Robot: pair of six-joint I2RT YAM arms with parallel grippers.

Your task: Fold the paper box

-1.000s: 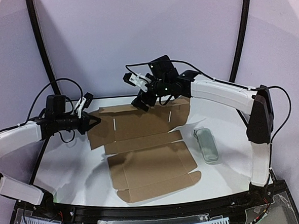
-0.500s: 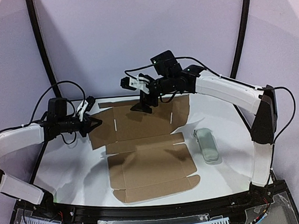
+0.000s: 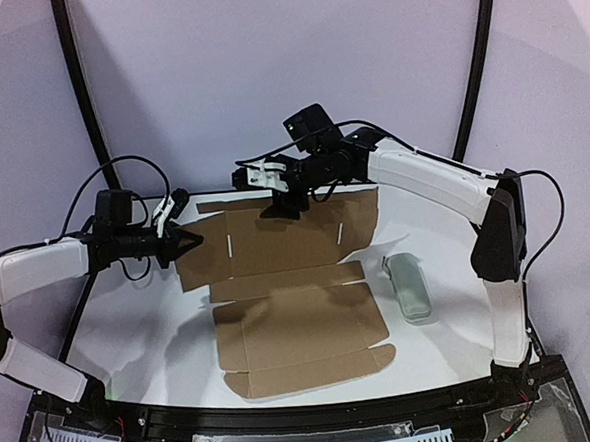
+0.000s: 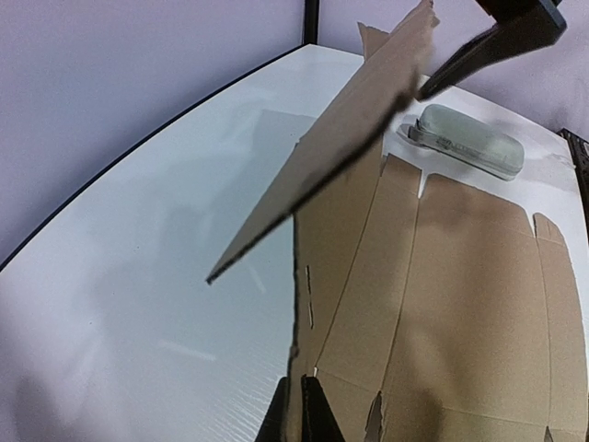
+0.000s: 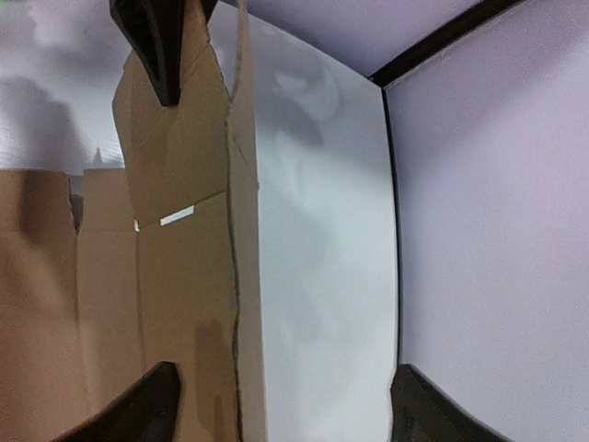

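Shifted toward 9 o'clock along the far edge since a second ago, with jaws slightly narrower: right hand (image 3: 284, 208). Spread across the middle of the white surface (image 3: 131, 321) from 6 to 12 o'clock: paper box (image 3: 291, 326), unfolded, near panels lying flat, far panel tilted up off the surface. At 9 o'clock, left hand (image 3: 186, 243), clamped closed on the raised panel's left edge. At 12 o'clock, right hand wide open, one finger on either side of the panel's far edge. At 3 o'clock, pale grey-green oblong object (image 3: 409, 286), lying flat near the box's right edge
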